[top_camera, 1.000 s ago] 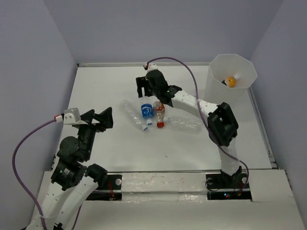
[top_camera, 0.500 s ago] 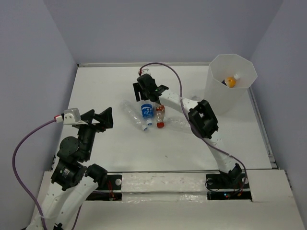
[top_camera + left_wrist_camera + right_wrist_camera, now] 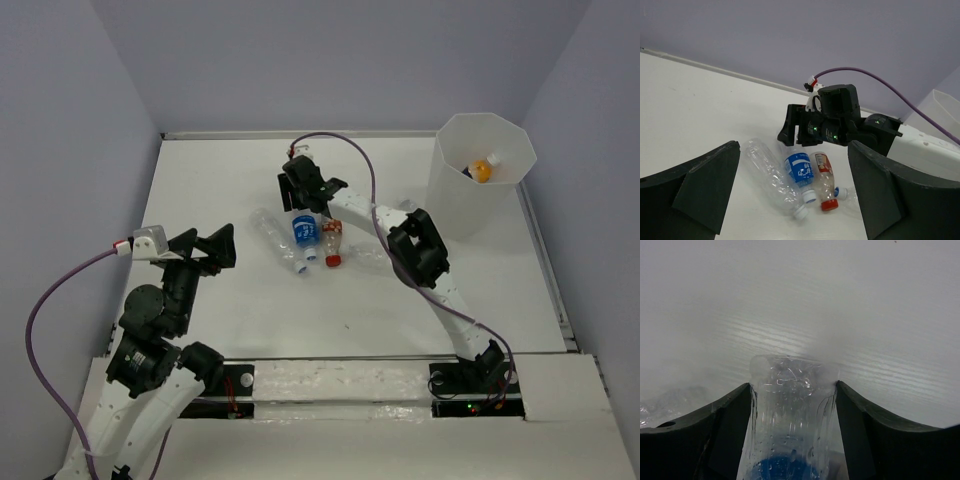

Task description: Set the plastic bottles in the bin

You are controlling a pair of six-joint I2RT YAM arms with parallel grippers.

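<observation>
The right gripper (image 3: 299, 203) straddles the blue-labelled bottle (image 3: 792, 410) and squeezes it. Left gripper (image 3: 213, 248) gapes wide, empty.

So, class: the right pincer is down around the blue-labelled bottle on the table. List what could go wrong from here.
1. The right pincer straddles only the base end of the blue-labelled bottle; the plastic could crumple and slip, or the capped end sag.
2. A clear bottle and the red-capped bottle lie close on either side, so lifting may knock them rolling.
3. The bin is tall; a low carry could hit its rim.
</observation>
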